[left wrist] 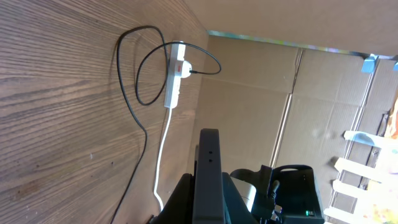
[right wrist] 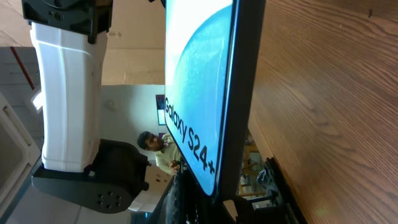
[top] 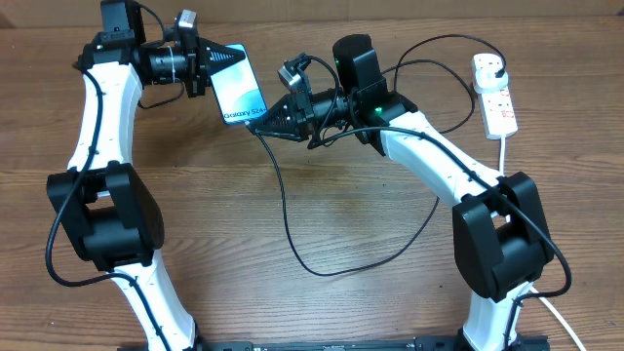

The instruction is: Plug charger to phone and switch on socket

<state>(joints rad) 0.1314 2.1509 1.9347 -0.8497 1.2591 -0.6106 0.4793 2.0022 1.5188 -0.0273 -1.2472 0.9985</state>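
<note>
"Two arms over a wooden table (top: 322, 312): which holds what?" the desk asks.

"The left gripper (top: 222, 60), top left from overhead, is clamped on the phone (top: 242, 93). The phone is lifted off the wood, blue screen up and angled toward the other arm," the photographer says.

"And the other one?"

"The right gripper (top: 265, 119) is pinched closed at the phone's lower edge. The thin black charger (top: 285, 205) runs out from between its fingers. The right wrist view is filled by the phone (right wrist: 199, 81), its lit screen reading 'Galaxy S24+'."

"Is the tip in the phone?"

"Cannot tell. The connector is hidden at the fingers in every view."

"Where does the cable go?"

"It drops down the table in a loose loop and climbs past the right arm. It then crosses to the white socket (top: 497, 97), which lies flat at the far right, well apart from the phone. A white plug (top: 490, 65) sits in the outlet at its far end."

"Socket switched on?"

"Red switches show, but they are too small to read. The left wrist view looks along the phone's dark edge (left wrist: 209, 180) toward the socket (left wrist: 174, 84). Its thick white lead (left wrist: 162, 149) trails across the wood."
</note>
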